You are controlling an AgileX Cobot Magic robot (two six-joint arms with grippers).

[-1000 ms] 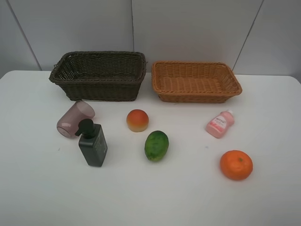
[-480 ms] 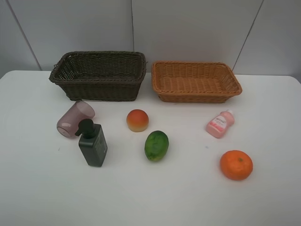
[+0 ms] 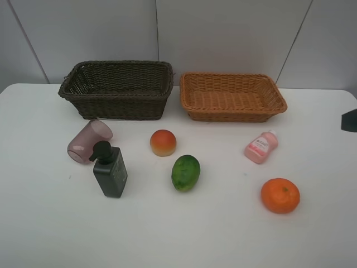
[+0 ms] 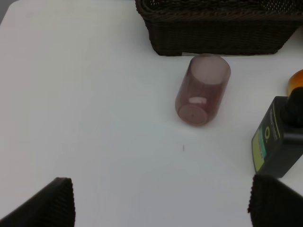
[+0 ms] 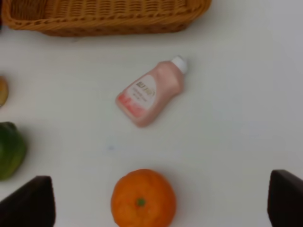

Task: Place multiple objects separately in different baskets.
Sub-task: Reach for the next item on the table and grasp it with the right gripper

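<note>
The dark brown basket [image 3: 120, 107] and the light orange-brown basket [image 3: 231, 116] stand side by side at the back, both empty. In front lie a pink cup [image 3: 89, 139] on its side, an upright dark pump bottle [image 3: 110, 170], a peach [image 3: 163, 142], a green fruit [image 3: 185, 172], a small pink bottle [image 3: 260, 147] and an orange [image 3: 280, 195]. My left gripper [image 4: 163, 203] hovers open, short of the cup [image 4: 201, 90] and pump bottle [image 4: 277, 142]. My right gripper [image 5: 157, 202] hangs open above the orange [image 5: 143, 198], near the pink bottle [image 5: 150, 92].
A dark part of the right arm [image 3: 350, 120] shows at the right edge of the high view. The white table [image 3: 50, 223] ends at a grey wall behind the baskets. The green fruit [image 5: 9, 149] lies beside the right gripper's one finger.
A dark part of the right arm has come into the high view at its right edge. None of the objects has moved.
</note>
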